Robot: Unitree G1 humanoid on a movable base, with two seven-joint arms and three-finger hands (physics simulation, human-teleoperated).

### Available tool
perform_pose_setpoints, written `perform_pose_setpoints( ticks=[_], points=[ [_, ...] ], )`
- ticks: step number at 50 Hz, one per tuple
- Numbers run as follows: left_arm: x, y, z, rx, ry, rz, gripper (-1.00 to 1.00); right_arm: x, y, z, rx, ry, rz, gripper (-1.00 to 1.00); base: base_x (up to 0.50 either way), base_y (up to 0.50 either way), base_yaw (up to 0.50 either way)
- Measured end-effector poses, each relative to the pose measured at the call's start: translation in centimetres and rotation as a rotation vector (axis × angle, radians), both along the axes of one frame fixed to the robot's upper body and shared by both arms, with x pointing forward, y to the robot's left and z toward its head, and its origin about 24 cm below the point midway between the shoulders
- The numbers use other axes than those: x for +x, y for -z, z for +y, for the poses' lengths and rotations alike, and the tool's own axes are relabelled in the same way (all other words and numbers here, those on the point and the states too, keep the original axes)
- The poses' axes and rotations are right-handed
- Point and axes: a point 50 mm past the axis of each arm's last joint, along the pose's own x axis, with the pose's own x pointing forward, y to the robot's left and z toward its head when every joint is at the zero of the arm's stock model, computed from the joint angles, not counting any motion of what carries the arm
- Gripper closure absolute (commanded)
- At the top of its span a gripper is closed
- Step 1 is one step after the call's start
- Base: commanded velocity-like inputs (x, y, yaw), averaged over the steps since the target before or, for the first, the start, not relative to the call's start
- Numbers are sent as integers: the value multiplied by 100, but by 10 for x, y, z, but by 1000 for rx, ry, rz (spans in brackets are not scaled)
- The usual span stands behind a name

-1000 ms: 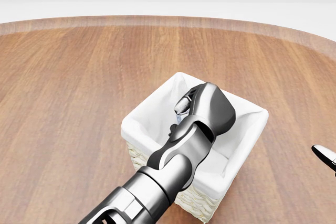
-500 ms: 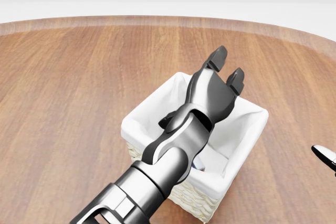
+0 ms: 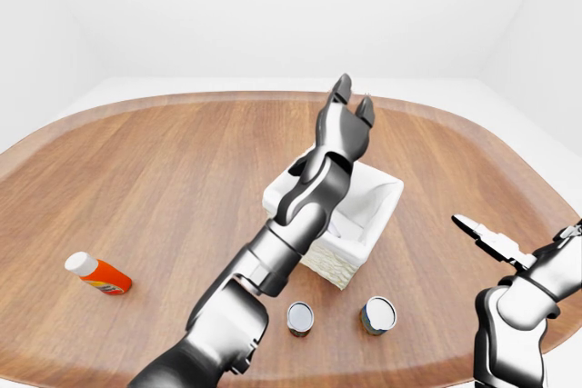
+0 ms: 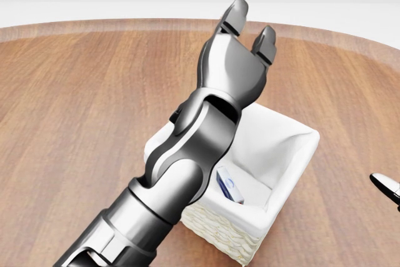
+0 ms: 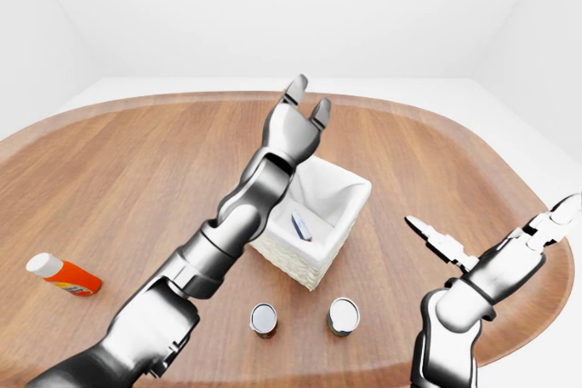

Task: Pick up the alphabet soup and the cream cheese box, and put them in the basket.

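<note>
So the cream cheese box is already lying inside the basket, down against the lining on the side nearest the bottom of the head view. It sits tilted, leaning on the cloth rather than flat. Its long axis runs diagonally, from upper left to lower right in the head view, with a printed face turned up toward the camera.

The left hand is above the basket with its fingers spread apart and nothing in them. The right hand is off to the right over the bench, fingers straight and apart, also empty.

That leaves the alphabet soup, I'd guess. There are two cans and standing on the bench just below the basket in the left-eye view, but I can't read which one is the soup from here. Off at the far left lies an orange bottle on its side, not part of the job.

For doing this step well: I'd lift the left hand straight clear of the basket rim before swinging it sideways, so the forearm doesn't catch the lining and drag the basket. Then come down on the can from above or the side with fingers wide, since the two cans are near each other and bumping one could knock it over.
</note>
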Motion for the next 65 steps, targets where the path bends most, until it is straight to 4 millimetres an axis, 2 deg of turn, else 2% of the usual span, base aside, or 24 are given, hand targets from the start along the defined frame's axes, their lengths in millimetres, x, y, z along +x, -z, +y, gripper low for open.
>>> perform_pose_setpoints(
  ticks=[17,26,33,47,65],
  points=[
    [-29,-56,21,-198,-37,-101,-100,0,-1,0,0,1,1,-100,0,0,0],
    [-49,-89,39,-335,-54,-168,-100,0,-1,0,0,1,0,-100,0,0,0],
    [-62,-107,56,-447,-53,-240,-100,0,-1,0,-1,2,0,-100,0,0,0],
    [-80,-118,93,-609,-79,-319,-100,0,-1,0,-3,2,0,-100,0,0,0],
    [-92,-121,136,-681,-98,-389,-100,0,0,0,-5,0,1,-100,0,0,0]
  ],
)
